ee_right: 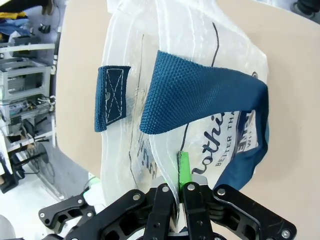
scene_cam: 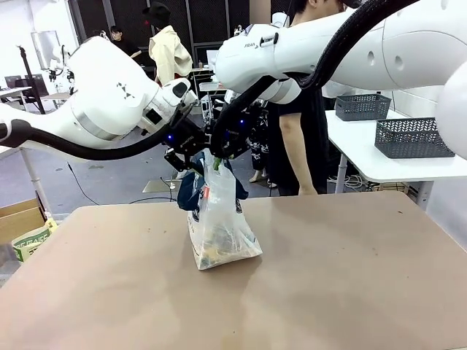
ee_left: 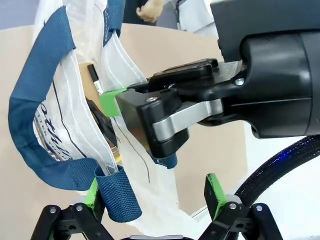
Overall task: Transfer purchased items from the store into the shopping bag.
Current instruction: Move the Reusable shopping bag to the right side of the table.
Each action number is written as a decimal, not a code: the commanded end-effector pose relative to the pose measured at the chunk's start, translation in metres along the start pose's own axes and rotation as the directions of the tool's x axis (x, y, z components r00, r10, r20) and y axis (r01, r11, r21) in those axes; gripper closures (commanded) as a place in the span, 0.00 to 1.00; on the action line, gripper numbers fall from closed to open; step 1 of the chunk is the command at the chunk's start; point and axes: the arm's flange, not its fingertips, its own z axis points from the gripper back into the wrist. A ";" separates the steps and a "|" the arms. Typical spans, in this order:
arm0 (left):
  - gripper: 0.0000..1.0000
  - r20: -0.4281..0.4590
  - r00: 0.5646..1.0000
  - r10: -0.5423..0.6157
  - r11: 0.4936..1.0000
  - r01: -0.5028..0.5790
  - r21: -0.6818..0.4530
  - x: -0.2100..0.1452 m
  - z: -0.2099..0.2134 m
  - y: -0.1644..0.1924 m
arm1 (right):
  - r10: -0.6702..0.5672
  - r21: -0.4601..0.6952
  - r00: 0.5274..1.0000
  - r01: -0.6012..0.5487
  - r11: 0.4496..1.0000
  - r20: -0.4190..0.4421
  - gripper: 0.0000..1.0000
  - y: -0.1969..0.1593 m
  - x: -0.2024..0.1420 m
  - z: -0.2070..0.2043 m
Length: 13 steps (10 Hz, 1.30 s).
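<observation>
The shopping bag [scene_cam: 219, 227], clear plastic with navy straps, stands at the middle of the tan table [scene_cam: 350, 277]. Yellowish purchased items [scene_cam: 217, 252] show dimly at its bottom, and a dark item [ee_left: 102, 122] lies inside below the rim. My right gripper [ee_right: 177, 192] is shut on the bag's clear rim, holding that side up [scene_cam: 221, 146]. My left gripper [ee_left: 152, 192] stands open at the opposite side of the mouth [scene_cam: 191, 152]. Clear plastic and a navy strap end [ee_left: 117, 195] lie between its green pads [ee_left: 214, 187]. The strap loop [ee_right: 200, 95] hangs slack.
Two dark grey lattice baskets [scene_cam: 363, 106] [scene_cam: 412, 137] sit on a white table at the right. A person in black [scene_cam: 303, 138] stands just beyond the far edge. A cardboard box [scene_cam: 18, 219] is at the left, beside the table.
</observation>
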 end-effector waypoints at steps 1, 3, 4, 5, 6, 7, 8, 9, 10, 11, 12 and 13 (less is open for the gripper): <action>0.00 -0.024 1.000 0.010 1.000 -0.010 0.009 -0.004 -0.012 0.003 | -0.023 0.053 1.000 0.023 0.998 -0.004 1.00 0.005 0.008 -0.008; 0.00 -0.027 0.999 0.046 0.998 -0.044 0.047 -0.005 -0.017 0.004 | -0.021 0.057 1.000 0.022 0.998 -0.011 1.00 0.007 0.008 -0.011; 0.00 -0.032 0.998 0.048 0.997 -0.046 0.062 -0.005 -0.019 0.004 | -0.026 0.059 1.000 0.027 0.998 -0.014 1.00 0.006 0.007 -0.011; 0.20 -0.046 0.997 0.060 0.995 -0.056 0.083 -0.006 -0.019 0.003 | -0.029 0.059 0.999 0.029 0.998 -0.014 1.00 0.006 0.007 -0.011; 0.40 -0.047 0.997 0.068 0.994 -0.063 0.086 -0.006 -0.019 0.003 | -0.030 0.061 0.999 0.030 0.998 -0.013 1.00 0.005 0.007 -0.011; 0.60 -0.043 0.996 0.074 0.993 -0.070 0.097 -0.006 -0.017 0.003 | -0.029 0.063 1.000 0.030 0.998 -0.011 1.00 0.005 0.007 -0.011; 0.80 -0.049 0.996 0.077 0.992 -0.072 0.101 -0.007 -0.017 0.003 | -0.032 0.064 0.999 0.032 0.997 -0.007 1.00 0.005 0.006 -0.009; 1.00 -0.055 0.995 0.084 0.992 -0.079 0.102 -0.007 -0.016 0.004 | -0.033 0.065 0.999 0.033 0.997 -0.004 1.00 0.004 0.006 -0.008; 1.00 -0.058 0.994 0.097 0.990 -0.090 0.106 -0.008 -0.013 0.006 | -0.038 0.068 0.999 0.038 0.997 -0.001 1.00 0.002 0.005 -0.006; 1.00 -0.058 0.992 0.108 0.989 -0.102 0.107 -0.008 -0.010 0.009 | -0.042 0.069 0.999 0.041 0.997 0.002 1.00 0.001 0.004 -0.004; 1.00 -0.057 0.992 0.113 0.988 -0.107 0.109 -0.008 -0.007 0.010 | -0.042 0.070 0.999 0.042 0.997 0.004 1.00 -0.001 0.003 -0.003; 1.00 -0.056 0.992 0.117 0.987 -0.110 0.113 -0.008 -0.004 0.011 | -0.041 0.070 0.999 0.040 0.997 0.004 1.00 -0.001 0.002 -0.002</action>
